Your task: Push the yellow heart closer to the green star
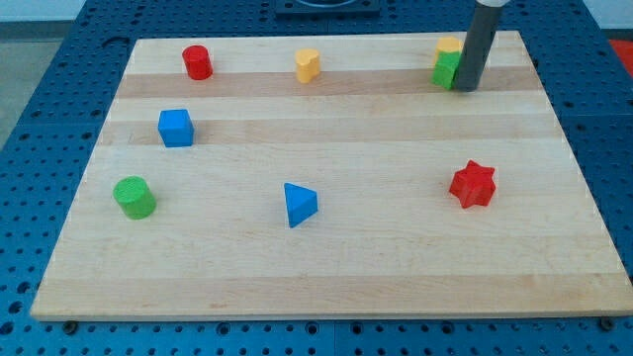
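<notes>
Wooden board (326,257) before you, left to right: green cylinder (134,197), blue cube (176,128), red cylinder (197,62), blue triangle (300,204), yellow heart (308,65) along the top edge, green block (446,69) touching your fingerless tip (466,87), red star (473,184).

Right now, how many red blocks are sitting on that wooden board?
2. A red cylinder stands near the view's top left corner, and a red star lies at the view's right, below the middle. The dark rod partly covers blocks at the top right, so another could be hidden.
</notes>
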Robot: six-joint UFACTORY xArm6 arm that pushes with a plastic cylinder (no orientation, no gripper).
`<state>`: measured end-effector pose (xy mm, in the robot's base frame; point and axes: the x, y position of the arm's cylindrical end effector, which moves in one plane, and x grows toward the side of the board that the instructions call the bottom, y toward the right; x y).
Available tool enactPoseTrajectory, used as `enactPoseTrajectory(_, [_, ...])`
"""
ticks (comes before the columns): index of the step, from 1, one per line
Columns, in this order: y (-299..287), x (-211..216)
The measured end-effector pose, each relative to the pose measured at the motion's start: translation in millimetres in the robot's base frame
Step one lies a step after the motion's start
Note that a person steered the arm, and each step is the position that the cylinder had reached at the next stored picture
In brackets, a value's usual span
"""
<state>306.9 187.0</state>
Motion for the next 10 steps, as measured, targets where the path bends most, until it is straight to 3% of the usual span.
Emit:
enactPoseTrajectory(1, [-13.5, 25.0])
enactPoseTrajectory(2, [-76.1, 48.1])
enactPoseTrajectory(4, [-227.1, 47.4])
enactPoseTrajectory(5, [-258.6, 17.7])
enactPoseTrajectory(7, [-267.6, -50.7])
enactPoseTrajectory(8, [-231.6, -61.6])
enactPoseTrajectory(10, [-205.3, -6.3])
